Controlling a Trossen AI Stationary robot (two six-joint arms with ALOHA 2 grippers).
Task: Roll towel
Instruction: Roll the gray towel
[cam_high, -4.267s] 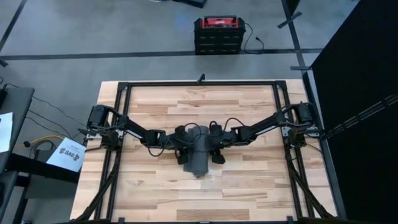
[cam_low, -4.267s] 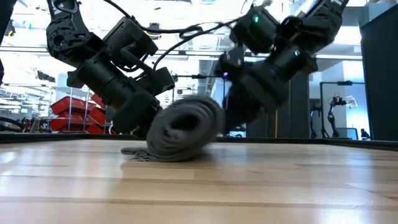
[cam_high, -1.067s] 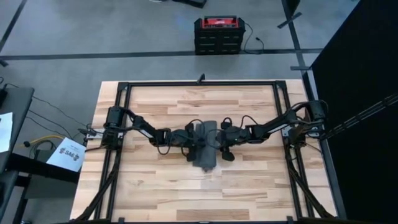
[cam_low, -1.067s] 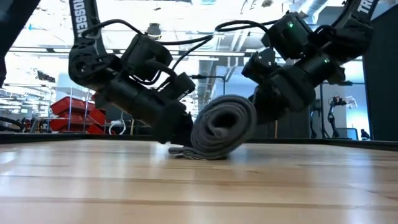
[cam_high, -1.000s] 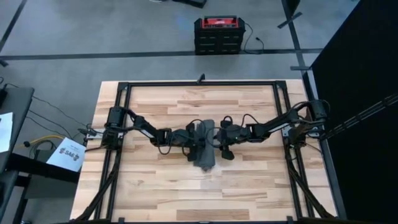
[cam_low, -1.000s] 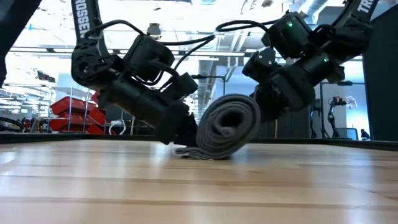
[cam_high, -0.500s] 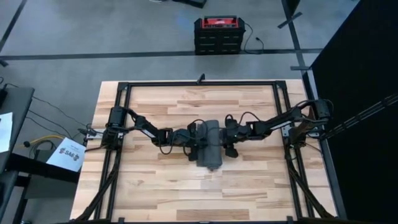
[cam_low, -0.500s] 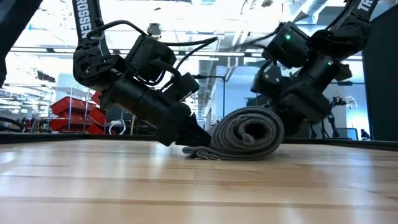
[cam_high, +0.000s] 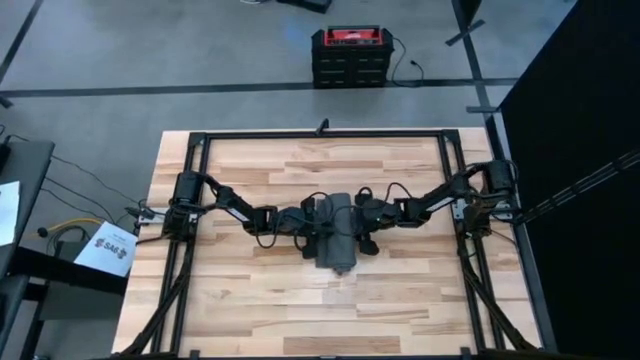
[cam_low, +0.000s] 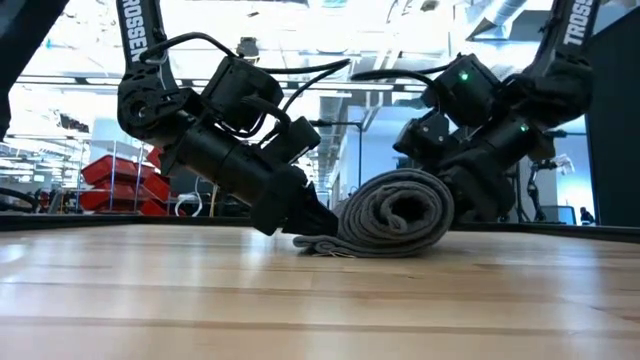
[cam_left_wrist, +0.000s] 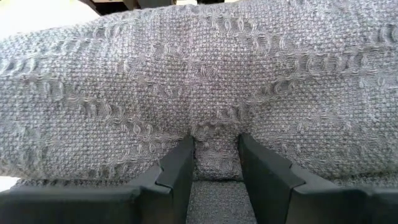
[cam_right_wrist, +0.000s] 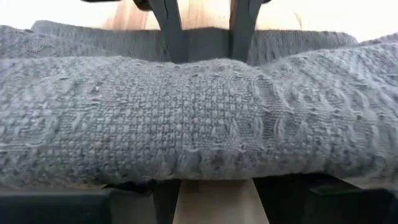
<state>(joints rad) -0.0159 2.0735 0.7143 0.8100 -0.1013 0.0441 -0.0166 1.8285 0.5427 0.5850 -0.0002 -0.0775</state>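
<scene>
Lying rolled up at mid-table (cam_high: 250, 300) — the dark grey towel (cam_high: 338, 240), a thick coil with a loose tail trailing out on the wood toward the left arm. Pressing in low from that side, left gripper (cam_low: 318, 218), fingers (cam_left_wrist: 177, 171) parted and resting against the cloth. Hugging the opposite flank — right gripper (cam_low: 452, 190), jaws spread beside the roll.
</scene>
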